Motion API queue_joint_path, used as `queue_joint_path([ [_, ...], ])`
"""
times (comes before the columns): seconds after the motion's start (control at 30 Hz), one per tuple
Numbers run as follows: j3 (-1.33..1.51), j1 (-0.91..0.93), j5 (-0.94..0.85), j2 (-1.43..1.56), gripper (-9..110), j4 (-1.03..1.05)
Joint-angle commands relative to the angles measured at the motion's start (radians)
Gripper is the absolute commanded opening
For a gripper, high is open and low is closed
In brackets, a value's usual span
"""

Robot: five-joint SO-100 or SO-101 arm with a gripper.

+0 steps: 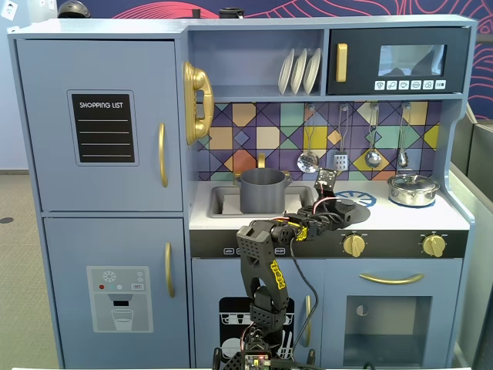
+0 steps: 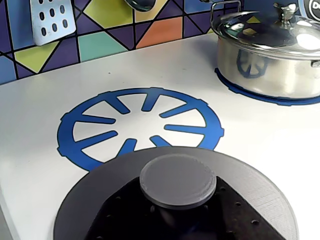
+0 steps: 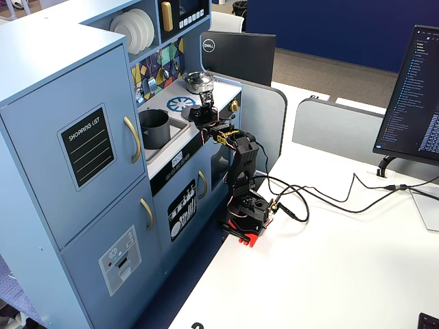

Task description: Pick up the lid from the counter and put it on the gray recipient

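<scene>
Gripper (image 1: 333, 206) reaches over the toy kitchen's counter (image 1: 454, 218) and sits right at the lid (image 2: 260, 200), which lies flat on the white surface; in the wrist view a dark part of the tool covers the lid's near side beneath the round knob (image 2: 177, 181), but the fingertips are out of frame, so I cannot tell whether the jaws are spread or closed, or whether they grip anything. The lid's far edge overlaps the near rim of the blue burner print (image 2: 140, 125), and bare counter lies open beyond that print up to the patterned backsplash (image 2: 100, 45). To the right in the wrist view the silver pot (image 2: 270, 65) stands with its own shiny lid on a second blue ring, well apart from the dark lid, with a clear strip of white between them. In a fixed view the gray recipient (image 1: 262, 190) stands upright and uncovered in the sink (image 1: 219, 202), left of the gripper, its rim higher than the counter. Hanging utensils (image 1: 308, 160) dangle above the counter's back edge, leaving free space over the front half. The arm (image 3: 240, 161) rises from its base (image 3: 247, 216) on the white table (image 3: 329, 274) in front of the kitchen.
</scene>
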Motion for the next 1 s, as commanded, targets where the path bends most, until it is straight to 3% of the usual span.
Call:
queue_joint_path([
  [0.0,-0.146,-0.014,0.000,0.060,0,0.058],
  [0.43,-0.629,-0.164,0.054,0.163,0,0.474],
  [0.7,-0.566,-0.397,0.058,0.285,0,0.583],
  [0.97,-0.405,-0.503,0.031,0.334,0,0.535],
])
